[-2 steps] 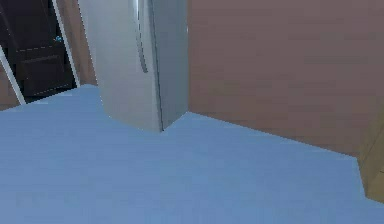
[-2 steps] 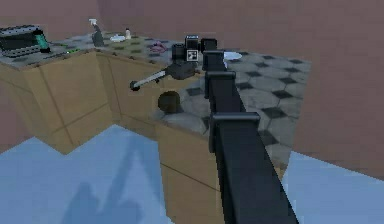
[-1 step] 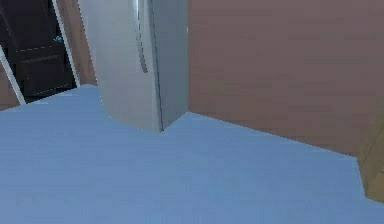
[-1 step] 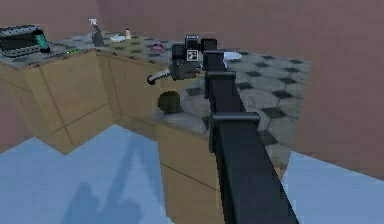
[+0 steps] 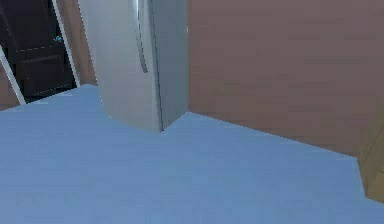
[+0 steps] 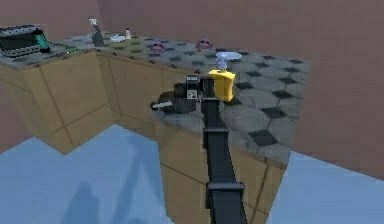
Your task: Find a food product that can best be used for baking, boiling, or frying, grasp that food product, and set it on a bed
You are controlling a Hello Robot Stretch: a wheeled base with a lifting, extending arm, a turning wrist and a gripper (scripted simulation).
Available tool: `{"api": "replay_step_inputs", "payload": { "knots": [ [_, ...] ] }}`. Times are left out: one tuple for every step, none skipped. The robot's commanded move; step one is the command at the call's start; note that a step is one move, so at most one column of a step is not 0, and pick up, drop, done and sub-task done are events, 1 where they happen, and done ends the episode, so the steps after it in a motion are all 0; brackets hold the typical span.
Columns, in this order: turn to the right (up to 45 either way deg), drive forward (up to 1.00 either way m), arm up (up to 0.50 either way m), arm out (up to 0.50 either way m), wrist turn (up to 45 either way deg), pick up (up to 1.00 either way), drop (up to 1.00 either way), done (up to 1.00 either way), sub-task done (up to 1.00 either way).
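Starting at the forward view's left, a dark door point(image 5: 35, 50) stands beside a grey fridge point(image 5: 130, 60). On the arm side view's tiled counter point(image 6: 268, 108) sit a dark appliance point(image 6: 22, 42), a bottle point(image 6: 96, 32) and small blobs point(image 6: 157, 46); I cannot tell which is food. The gripper point(image 6: 158, 105) lies left of a yellow thing point(image 6: 226, 86); whether its fingers grasp anything cannot be told.

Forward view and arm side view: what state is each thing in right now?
Fridge: door shut.
Dark door: looks shut.
Claw: cannot tell whether it holds anything.
Yellow thing: upright on the counter.
Spray bottle: upright on the counter.
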Motion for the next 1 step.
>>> {"api": "replay_step_inputs", "payload": {
  "knots": [
    [0.0,0.0,0.0,0.0,0.0,1.0,0.0,0.0,0.0]
  ]
}}
